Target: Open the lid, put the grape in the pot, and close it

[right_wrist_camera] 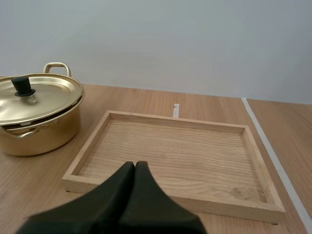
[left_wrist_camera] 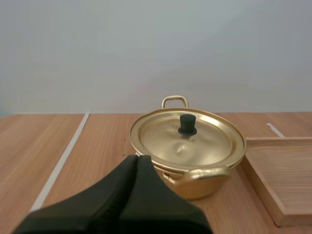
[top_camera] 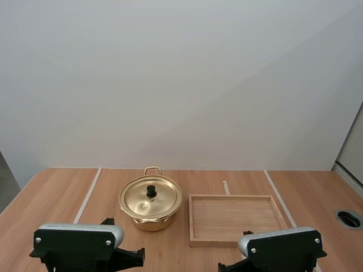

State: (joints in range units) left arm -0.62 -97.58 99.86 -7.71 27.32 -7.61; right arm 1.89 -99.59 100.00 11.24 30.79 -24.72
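1. A wooden table (top_camera: 51,198) is seen from above and behind the robot. A gold-coloured pot (top_camera: 148,222) stands left of centre. A shallow wooden tray (top_camera: 235,218) lies just beside it on the right, close but apart.
2. The lid (top_camera: 161,201) sits flat on the pot, closing it. A small black knob (top_camera: 151,191) stands upright at its middle. One looped handle of the pot points to the far side of the table and the other to the near side.
3. The left gripper (left_wrist_camera: 137,160) has its two black fingers pressed together into one dark wedge, with nothing between them. The pot stands near, ahead of the tips and a little to their right. Its near handle is just beyond the tips and does not touch them.
4. The right gripper (right_wrist_camera: 135,165) is likewise closed tight and holds nothing. Its tips hover at the near rim of the tray. The pot stands ahead and to the left of this gripper, past the tray's left wall and well apart from the tips.
5. The left arm (top_camera: 79,241) sits at the near edge of the table, in front of the pot and a little to its left. The right arm (top_camera: 281,243) sits in front of the tray's right end.
6. White tape lines (top_camera: 88,195) run along the tabletop on either side of the pot and tray.
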